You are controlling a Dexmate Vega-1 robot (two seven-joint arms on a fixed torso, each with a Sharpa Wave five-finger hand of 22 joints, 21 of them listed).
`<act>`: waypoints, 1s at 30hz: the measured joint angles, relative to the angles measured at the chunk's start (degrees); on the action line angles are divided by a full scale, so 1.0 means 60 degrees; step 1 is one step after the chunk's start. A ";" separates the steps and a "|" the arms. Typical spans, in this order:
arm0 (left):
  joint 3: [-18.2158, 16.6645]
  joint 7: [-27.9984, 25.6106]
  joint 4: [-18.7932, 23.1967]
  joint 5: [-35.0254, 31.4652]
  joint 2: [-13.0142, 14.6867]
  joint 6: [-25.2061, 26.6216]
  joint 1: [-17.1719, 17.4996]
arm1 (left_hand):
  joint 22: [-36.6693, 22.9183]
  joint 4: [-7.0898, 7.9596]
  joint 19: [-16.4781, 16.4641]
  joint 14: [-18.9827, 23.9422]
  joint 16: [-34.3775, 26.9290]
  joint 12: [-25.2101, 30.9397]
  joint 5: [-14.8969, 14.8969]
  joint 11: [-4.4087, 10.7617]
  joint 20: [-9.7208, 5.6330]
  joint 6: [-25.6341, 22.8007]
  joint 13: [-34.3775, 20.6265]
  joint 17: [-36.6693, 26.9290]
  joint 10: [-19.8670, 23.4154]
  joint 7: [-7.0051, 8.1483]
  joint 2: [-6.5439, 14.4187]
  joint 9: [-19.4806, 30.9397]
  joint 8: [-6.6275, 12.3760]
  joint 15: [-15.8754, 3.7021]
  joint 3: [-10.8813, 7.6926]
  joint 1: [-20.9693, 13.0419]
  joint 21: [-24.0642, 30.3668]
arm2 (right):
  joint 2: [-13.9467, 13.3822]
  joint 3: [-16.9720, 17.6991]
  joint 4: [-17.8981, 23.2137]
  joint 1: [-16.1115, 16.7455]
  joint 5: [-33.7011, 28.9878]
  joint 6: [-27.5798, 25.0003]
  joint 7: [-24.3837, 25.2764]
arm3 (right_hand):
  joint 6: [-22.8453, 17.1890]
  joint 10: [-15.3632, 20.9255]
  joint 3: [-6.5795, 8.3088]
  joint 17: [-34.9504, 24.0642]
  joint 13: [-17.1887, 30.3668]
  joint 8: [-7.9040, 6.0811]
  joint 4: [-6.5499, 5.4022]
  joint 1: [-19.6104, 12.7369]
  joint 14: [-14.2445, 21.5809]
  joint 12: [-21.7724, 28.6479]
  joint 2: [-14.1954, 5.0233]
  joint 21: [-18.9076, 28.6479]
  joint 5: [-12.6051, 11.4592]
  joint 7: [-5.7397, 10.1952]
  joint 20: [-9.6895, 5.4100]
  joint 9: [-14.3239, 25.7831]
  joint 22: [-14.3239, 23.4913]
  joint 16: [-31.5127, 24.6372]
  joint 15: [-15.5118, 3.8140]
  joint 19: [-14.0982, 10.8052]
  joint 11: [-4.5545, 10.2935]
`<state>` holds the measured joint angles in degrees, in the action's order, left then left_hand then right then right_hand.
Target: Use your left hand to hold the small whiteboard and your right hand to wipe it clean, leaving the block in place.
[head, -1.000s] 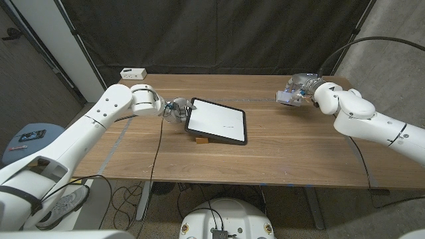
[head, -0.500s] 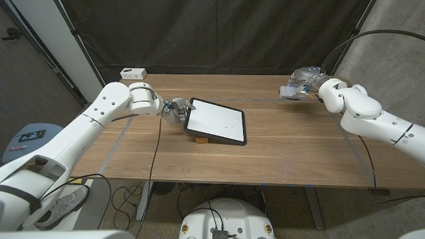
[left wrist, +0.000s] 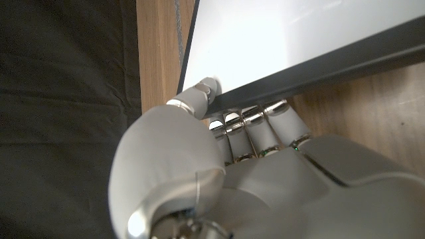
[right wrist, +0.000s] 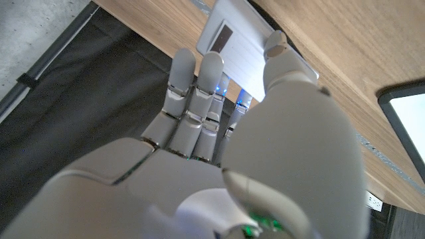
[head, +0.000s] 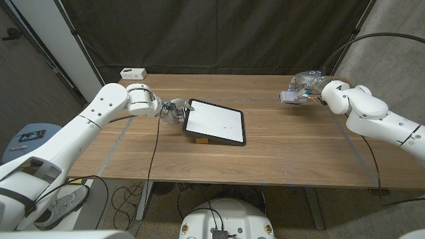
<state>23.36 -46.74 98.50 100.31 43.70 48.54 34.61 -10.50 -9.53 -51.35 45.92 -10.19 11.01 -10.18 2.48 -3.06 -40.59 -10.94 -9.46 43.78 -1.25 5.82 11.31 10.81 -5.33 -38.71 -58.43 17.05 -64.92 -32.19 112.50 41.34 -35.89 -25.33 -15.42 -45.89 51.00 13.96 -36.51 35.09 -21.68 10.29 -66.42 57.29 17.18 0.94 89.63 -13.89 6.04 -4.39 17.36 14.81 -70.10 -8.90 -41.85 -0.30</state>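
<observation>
A: Nearest you, the small whiteboard point(head: 214, 122) sits mid-table, its near edge propped on the block point(head: 200, 139), so it tilts. Landmark is the board.

B: Left hand?

A: Your left hand point(head: 174, 109) is at the board's left edge. Head view just shows it touching there. Left wrist view gives the grip: thumb point(left wrist: 196, 97) on the white face at the corner, fingers point(left wrist: 260, 129) tucked under the dark frame of the whiteboard point(left wrist: 285, 33). So it's grasping the board.

B: Right hand?

A: Your right hand point(head: 300, 90) is well to the right of the board and farther back, above the table point(head: 299, 156). Head view shows something pale in it, too small to read. Right wrist view shows the hand point(right wrist: 219, 126) with fingers point(right wrist: 182, 83) and thumb closed on a flat white eraser point(right wrist: 239, 43). Board corner shows at that picture's edge, well apart from it.

B: Farthest?

A: A small white box point(head: 133, 72) on the table's far-left corner, behind the board.
</observation>
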 measured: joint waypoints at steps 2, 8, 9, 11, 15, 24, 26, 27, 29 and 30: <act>0.0000 0.0000 0.0024 0.0014 0.0030 -0.0002 0.0006 | 0.0000 0.0000 0.0000 0.0000 0.0000 0.0000 0.0000 0.0000 0.0000 0.0000 0.0000 0.0000 0.0000 0.0000 0.0000 0.0000 0.0000 0.0000 0.0000 0.0000 -0.0004 | -0.0024 0.0032 -0.0019 0.0025 0.0032 0.0115 -0.0068 | 0.0000 0.0000 0.0000 0.0000 0.0000 0.0002 0.0000 0.0000 0.0000 -0.0027 0.0000 0.0000 0.0002 0.0000 0.0054 0.0000 0.0000 0.0000 0.0000 0.0054 0.0000; -0.0002 -0.0049 0.0082 0.0097 0.0100 -0.0005 0.0017 | -0.0008 0.0000 0.0000 0.0000 0.0000 0.0000 0.0000 0.0000 0.0000 0.0000 0.0000 0.0000 0.0000 -0.0001 0.0000 0.0000 0.0000 0.0000 0.0000 0.0000 -0.0007 | -0.0073 0.0095 -0.0104 0.0080 0.0100 0.0364 -0.0198 | 0.0000 -0.0001 0.0000 -0.0002 0.0000 -0.0013 0.0000 0.0000 -0.0050 -0.0035 0.0000 0.0000 0.0017 0.0000 0.0052 0.0000 0.0000 0.0000 0.0051 0.0052 0.0001; -0.0004 -0.0063 0.0116 0.0119 0.0140 -0.0005 0.0019 | -0.0008 0.0000 0.0000 0.0000 0.0000 0.0000 0.0000 0.0000 0.0000 0.0000 0.0000 0.0000 0.0000 0.0000 0.0000 0.0000 0.0000 0.0000 0.0000 0.0000 -0.0007 | -0.0075 0.0109 -0.0124 0.0089 0.0134 0.0511 -0.0268 | 0.0000 -0.0001 0.0000 -0.0002 0.0001 -0.0040 0.0000 0.0000 -0.0050 -0.0035 0.0000 0.0000 0.0017 0.0000 0.0052 0.0000 0.0000 0.0035 0.0051 0.0052 0.0001; -0.0004 -0.0093 0.0139 0.0154 0.0170 -0.0005 0.0019 | -0.0008 0.0000 0.0000 0.0000 0.0000 0.0000 0.0000 0.0000 0.0000 -0.0001 0.0000 0.0000 0.0000 0.0000 0.0000 0.0000 0.0000 0.0000 0.0000 0.0000 -0.0007 | -0.0077 0.0118 -0.0169 0.0100 0.0154 0.0640 -0.0339 | 0.0000 -0.0001 0.0000 -0.0002 0.0001 -0.0041 0.0000 0.0000 -0.0055 -0.0036 0.0000 0.0000 0.0027 0.0000 0.0052 0.0000 0.0000 0.0067 0.0046 0.0052 0.0001; -0.0004 -0.0135 0.0184 0.0216 0.0232 -0.0011 0.0024 | -0.0010 0.0000 0.0049 0.0000 0.0000 0.0000 0.0000 0.0000 0.0049 -0.0001 0.0000 0.0000 0.0000 0.0000 0.0000 0.0000 0.0000 0.0000 0.0000 0.0000 -0.0008 | -0.0076 0.0119 -0.0237 0.0104 0.0166 0.0833 -0.0446 | 0.0000 -0.0002 0.0000 0.0003 0.0002 -0.0042 0.0000 0.0000 -0.0068 -0.0066 0.0000 0.0000 0.0043 0.0000 0.0052 0.0000 0.0000 0.0067 0.0033 0.0052 0.0002; 0.0018 -0.0160 0.0246 0.0333 0.0332 -0.0051 0.0049 | -0.0009 0.0000 0.0049 0.0001 0.0000 0.0000 0.0000 0.0000 0.0049 -0.0001 0.0000 0.0000 0.0000 -0.0001 0.0000 -0.0021 0.0000 0.0000 0.0000 0.0000 -0.0008 | -0.0052 0.0067 -0.0352 0.0081 0.0117 0.1255 -0.0678 | 0.0000 -0.0003 -0.0040 -0.0002 0.0074 -0.0042 -0.0040 0.0001 -0.0068 -0.0074 -0.0001 0.0000 0.0076 0.0000 0.0052 0.0000 -0.0031 0.0075 0.0032 0.0051 0.0003; 0.0024 -0.0172 0.0257 0.0351 0.0350 -0.0057 0.0057 | -0.0009 0.0000 0.0049 0.0001 0.0000 0.0000 0.0000 0.0000 0.0049 -0.0001 0.0000 0.0000 0.0000 -0.0001 0.0000 -0.0021 0.0000 0.0000 0.0000 0.0000 -0.0008 | -0.0046 0.0059 -0.0374 0.0066 0.0088 0.1357 -0.0767 | 0.0000 -0.0003 -0.0040 -0.0002 0.0078 -0.0042 -0.0040 0.0001 -0.0068 -0.0101 -0.0001 0.0000 0.0099 0.0000 0.0016 0.0000 -0.0031 0.0077 0.0032 0.0087 0.0003; 0.0027 -0.0179 0.0265 0.0372 0.0362 -0.0064 0.0063 | -0.0009 0.0000 0.0050 0.0001 0.0000 0.0000 0.0000 0.0000 0.0049 -0.0001 0.0000 0.0000 0.0000 -0.0001 0.0000 -0.0021 0.0000 0.0001 0.0000 0.0000 -0.0008 | -0.0041 0.0056 -0.0384 0.0060 0.0085 0.1401 -0.0806 | 0.0000 -0.0003 -0.0040 -0.0002 0.0079 -0.0042 -0.0040 0.0001 -0.0103 -0.0101 -0.0001 0.0000 0.0099 0.0000 0.0038 0.0000 -0.0031 0.0134 0.0067 0.0142 0.0003; 0.0031 -0.0187 0.0279 0.0399 0.0391 -0.0073 0.0071 | -0.0009 0.0000 0.0050 0.0001 0.0000 0.0000 0.0000 0.0000 0.0049 -0.0001 0.0000 0.0000 0.0000 -0.0001 0.0027 -0.0021 0.0000 0.0000 0.0000 0.0027 -0.0008 | -0.0035 0.0052 -0.0395 0.0057 0.0080 0.1459 -0.0874 | 0.0000 -0.0003 -0.0040 0.0013 0.0081 -0.0042 -0.0040 0.0001 -0.0120 -0.0103 -0.0001 0.0000 0.0101 0.0000 0.0034 -0.0001 -0.0031 0.0140 0.0084 0.0137 0.0003; 0.0034 -0.0190 0.0287 0.0414 0.0404 -0.0079 0.0077 | -0.0008 0.0000 0.0050 0.0001 0.0000 0.0000 0.0000 0.0000 0.0049 -0.0001 0.0000 0.0000 0.0000 -0.0001 0.0027 -0.0021 0.0000 0.0000 0.0000 0.0027 -0.0008 | -0.0034 0.0052 -0.0395 0.0057 0.0080 0.1459 -0.0874 | 0.0000 -0.0003 -0.0040 0.0017 0.0084 -0.0042 -0.0040 0.0001 -0.0120 -0.0104 -0.0001 0.0000 0.0103 0.0000 0.0034 0.0000 -0.0031 0.0140 0.0084 0.0137 0.0004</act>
<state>23.56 -47.88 100.22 102.80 46.13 48.07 35.07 -10.55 -9.53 -51.06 45.92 -10.19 11.01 -10.18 2.48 -2.76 -40.60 -10.95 -9.46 43.78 -1.26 5.98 11.18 10.81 -5.33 -38.71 -58.27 17.00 -65.12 -31.87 110.13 41.68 -35.41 -16.58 -20.66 -45.89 50.98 13.72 -36.40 35.60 -21.93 10.05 -66.42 56.56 16.55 0.93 89.63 -13.27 6.04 -4.19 17.36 14.62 -69.26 -8.40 -41.02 -0.28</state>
